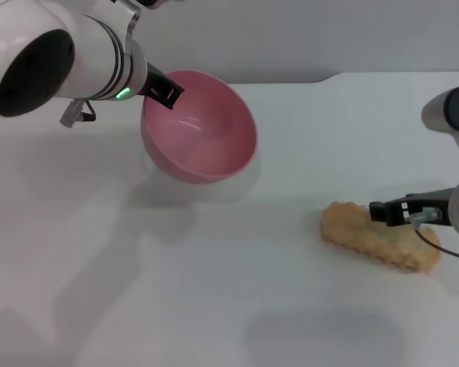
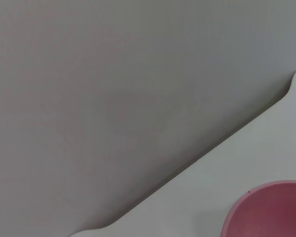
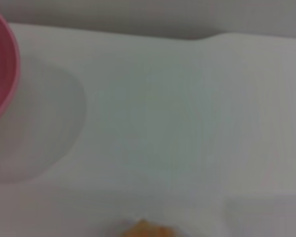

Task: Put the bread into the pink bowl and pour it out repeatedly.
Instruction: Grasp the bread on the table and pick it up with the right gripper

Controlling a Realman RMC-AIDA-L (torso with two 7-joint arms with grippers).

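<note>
1. Head view: bread (image 1: pixel 379 237) lies on the table (image 1: pixel 214 306), well apart from the pink bowl (image 1: pixel 200 126), which is empty and tilted. Left gripper (image 1: pixel 167 93) pinches the bowl's rim. Right gripper (image 1: pixel 382 212) sits over the loaf's upper side; jaw state cannot be told.
2. Left wrist view: only the bowl's rim (image 2: pixel 271 210) shows.
3. Right wrist view: a sliver of crust (image 3: pixel 145 229) shows.
4. Judgement: loaf likely light, ridged, easy to grip; take it across the middle.

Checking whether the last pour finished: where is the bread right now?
In the head view the bread lies on the white table at the robot's right, outside the tilted pink bowl, with the right gripper at its top.
</note>
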